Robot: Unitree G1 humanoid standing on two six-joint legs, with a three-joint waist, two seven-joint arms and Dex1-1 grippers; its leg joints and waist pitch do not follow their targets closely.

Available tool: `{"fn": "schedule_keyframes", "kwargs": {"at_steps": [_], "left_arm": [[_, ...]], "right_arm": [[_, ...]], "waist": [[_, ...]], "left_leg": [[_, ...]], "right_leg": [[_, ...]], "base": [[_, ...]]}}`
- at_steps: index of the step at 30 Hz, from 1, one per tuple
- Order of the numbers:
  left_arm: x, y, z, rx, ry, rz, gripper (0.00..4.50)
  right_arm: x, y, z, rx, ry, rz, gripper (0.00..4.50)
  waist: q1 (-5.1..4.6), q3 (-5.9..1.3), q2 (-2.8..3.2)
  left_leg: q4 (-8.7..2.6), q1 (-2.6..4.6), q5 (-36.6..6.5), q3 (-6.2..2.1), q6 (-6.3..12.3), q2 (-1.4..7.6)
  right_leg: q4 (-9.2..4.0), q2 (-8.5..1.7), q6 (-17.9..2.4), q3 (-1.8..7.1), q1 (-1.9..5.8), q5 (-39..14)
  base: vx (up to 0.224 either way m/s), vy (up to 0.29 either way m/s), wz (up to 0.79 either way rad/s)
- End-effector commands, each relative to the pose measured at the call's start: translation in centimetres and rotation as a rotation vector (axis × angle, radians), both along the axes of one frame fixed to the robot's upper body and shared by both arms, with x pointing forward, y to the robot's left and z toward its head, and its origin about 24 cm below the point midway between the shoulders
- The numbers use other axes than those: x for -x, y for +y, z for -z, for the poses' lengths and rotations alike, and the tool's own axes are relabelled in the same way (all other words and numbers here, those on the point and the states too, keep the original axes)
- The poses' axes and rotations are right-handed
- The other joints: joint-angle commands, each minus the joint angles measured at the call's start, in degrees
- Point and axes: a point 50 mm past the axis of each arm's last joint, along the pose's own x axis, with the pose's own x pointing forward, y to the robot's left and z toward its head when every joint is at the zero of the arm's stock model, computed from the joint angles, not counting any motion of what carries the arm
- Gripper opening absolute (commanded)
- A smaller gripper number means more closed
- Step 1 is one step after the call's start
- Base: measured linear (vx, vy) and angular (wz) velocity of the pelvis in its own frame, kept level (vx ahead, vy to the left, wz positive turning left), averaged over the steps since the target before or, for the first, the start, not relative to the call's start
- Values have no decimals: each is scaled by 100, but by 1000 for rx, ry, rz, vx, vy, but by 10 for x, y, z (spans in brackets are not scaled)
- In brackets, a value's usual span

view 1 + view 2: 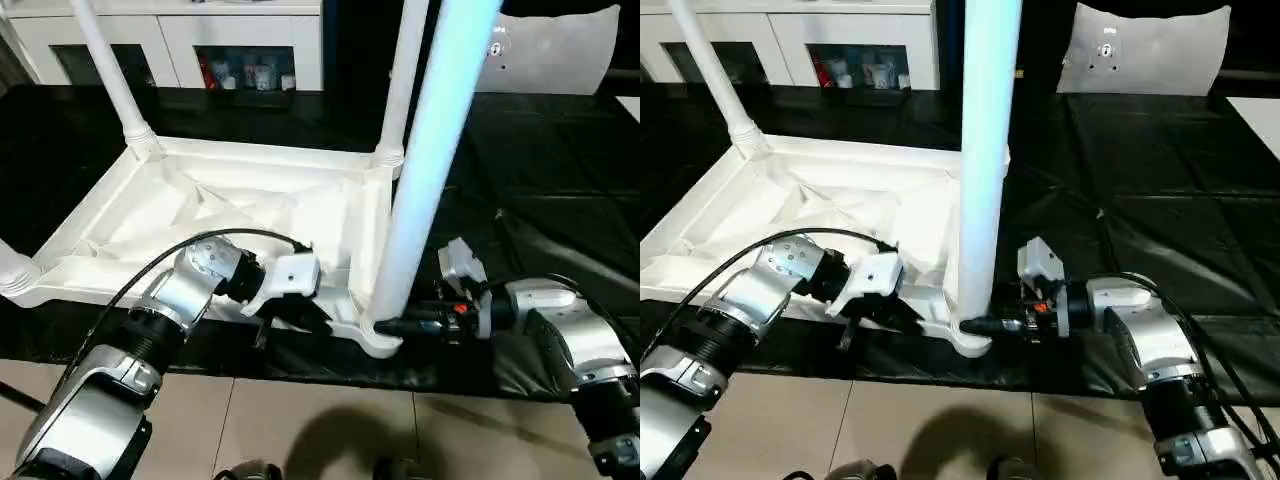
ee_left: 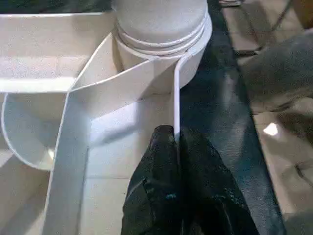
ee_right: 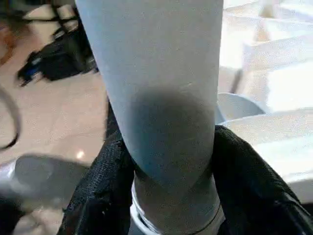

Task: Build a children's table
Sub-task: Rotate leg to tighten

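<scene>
The right gripper clamps the near-right leg just above its collar, standing in the corner socket of the upturned top. The left gripper pinches the near rim beside it. To seat it well, I'd keep the leg upright and the rim pinned.

Table top: upside down on dark mat, ahead of both grippers.
Near-right leg: upright in corner socket, between fingers of right gripper, just above collar.
Left gripper: left of that socket, fingers clamped on near rim wall.
Far legs: upright in back corners, beyond both grippers.
Cabinet: behind table top.
Bare floor: below grippers, nearest to robot.
</scene>
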Motion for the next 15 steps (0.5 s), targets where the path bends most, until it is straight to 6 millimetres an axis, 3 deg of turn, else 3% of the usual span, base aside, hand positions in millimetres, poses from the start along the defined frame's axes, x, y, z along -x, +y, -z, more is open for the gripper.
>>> {"fn": "schedule_keyframes", "kwargs": {"at_steps": [1,3,4,6,9,10,12,14,15], "left_arm": [[-2,-12,-5,28,-21,-26,0],[-7,-21,-6,71,-19,-112,0],[-11,-26,-7,95,-22,-168,0],[-11,-26,-7,95,-22,-168,0],[-22,-44,-7,130,-47,-337,0],[-23,-46,-7,131,-51,-356,0],[-26,-51,-8,132,-63,-401,0],[-33,-61,-12,161,-94,-507,0],[-33,-61,-12,161,-94,-507,0]], "right_arm": [[-1,13,-2,-56,21,50,195],[-11,27,4,-49,26,242,195],[-15,35,7,-53,28,323,195],[-15,35,7,-53,28,323,195],[-32,59,8,-60,49,574,195],[-34,62,8,-57,51,602,195],[-38,68,7,-45,52,657,195],[-43,78,7,-64,54,737,195],[-43,78,7,-64,54,737,230]], "waist": [[-53,-381,-69],[-115,-371,-70],[-197,-348,-47],[-353,-350,-71],[-509,-345,-61],[-647,-365,-63],[-667,-361,-64],[-748,-372,-36],[-763,-390,-42]], "left_leg": [[-452,58,-1407,-102,386,291],[-459,88,-1572,-117,276,273],[-466,56,-1673,-135,193,251],[-455,48,-1901,-179,164,214],[-447,19,-1902,-182,188,204],[-441,-1,-1976,-215,135,182],[-438,4,-1947,-209,160,179],[-414,-6,-1821,-182,307,164],[-407,-8,-1730,-181,347,168]], "right_leg": [[-423,-343,-1008,262,314,-2601],[-452,-336,-927,254,281,-2830],[-467,-328,-855,237,284,-3009],[-528,-335,-635,187,301,-3371],[-525,-311,-685,188,270,-3233],[-520,-314,-691,148,292,-3225],[-531,-317,-686,157,284,-3217],[-547,-322,-763,177,277,-3045],[-536,-320,-820,172,283,-2885]], "base": [[0,0,0],[0,0,0],[0,0,0],[0,0,0],[0,0,0],[0,0,0],[0,0,0],[0,0,0],[0,0,0]]}}
